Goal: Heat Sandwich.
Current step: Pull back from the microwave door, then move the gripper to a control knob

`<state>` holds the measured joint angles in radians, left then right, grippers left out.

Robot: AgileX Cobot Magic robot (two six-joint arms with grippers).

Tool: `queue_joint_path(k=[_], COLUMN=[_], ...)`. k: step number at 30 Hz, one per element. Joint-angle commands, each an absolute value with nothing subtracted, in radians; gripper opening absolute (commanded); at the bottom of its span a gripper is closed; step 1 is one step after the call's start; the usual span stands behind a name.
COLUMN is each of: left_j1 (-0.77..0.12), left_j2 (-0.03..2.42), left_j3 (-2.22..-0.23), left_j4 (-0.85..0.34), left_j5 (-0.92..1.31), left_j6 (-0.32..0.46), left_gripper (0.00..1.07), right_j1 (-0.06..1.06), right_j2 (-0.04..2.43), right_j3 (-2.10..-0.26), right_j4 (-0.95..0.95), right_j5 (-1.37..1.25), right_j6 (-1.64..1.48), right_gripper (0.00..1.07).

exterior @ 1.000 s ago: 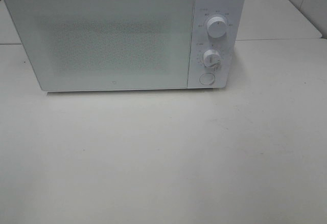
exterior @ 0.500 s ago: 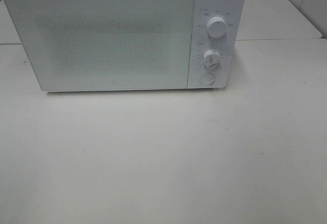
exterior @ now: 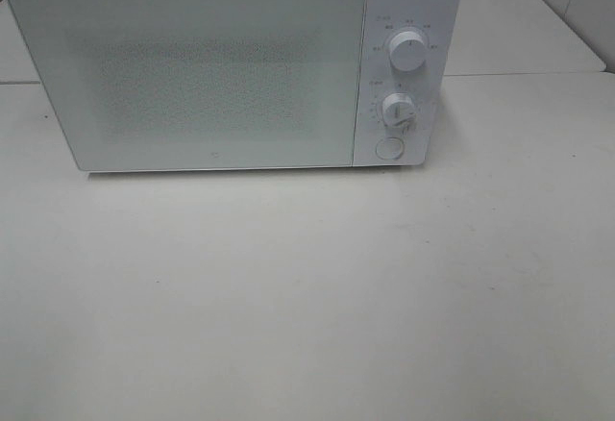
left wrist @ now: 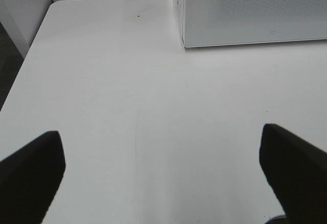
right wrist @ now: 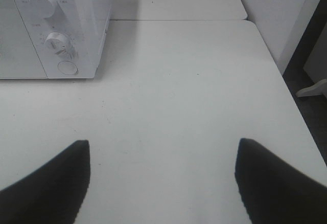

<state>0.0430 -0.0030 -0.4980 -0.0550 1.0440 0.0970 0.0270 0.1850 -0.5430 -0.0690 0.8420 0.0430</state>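
from up high i see the microwave [exterior: 231, 65] at twelve o'clock on the bench [exterior: 307, 296], its door [exterior: 192, 75] closed, with the upper dial [exterior: 407, 52], lower dial [exterior: 397, 110] and round button [exterior: 388, 148] on the three o'clock side of its front. the left fingers [left wrist: 30, 173] are spread wide over the bench, grasping nothing. the right fingers [right wrist: 46, 183] are released too. i cannot tell where the sandwich is.

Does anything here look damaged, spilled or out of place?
Nothing stands out. The microwave stands straight on the table, its door shut, and no spill or damage shows.
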Motion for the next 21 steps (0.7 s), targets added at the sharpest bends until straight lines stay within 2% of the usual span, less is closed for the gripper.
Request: queue_joint_path(k=[1,21], left_j1=[0.047,0.047], left_j2=[-0.03,-0.03], left_j3=[-0.494,-0.494], left_j4=[-0.056,-0.056], left_j5=[1.035,1.035], left_j6=[0.097,0.097], left_gripper=[0.97,0.97], right_j1=[0.023,0.023], right_j2=[0.255,0.644], right_j3=[-0.548,-0.548], right_j4=[-0.063,-0.063], right_j5=[0.769,0.403], right_j6=[0.046,0.048], right_gripper=[0.75,0.75])
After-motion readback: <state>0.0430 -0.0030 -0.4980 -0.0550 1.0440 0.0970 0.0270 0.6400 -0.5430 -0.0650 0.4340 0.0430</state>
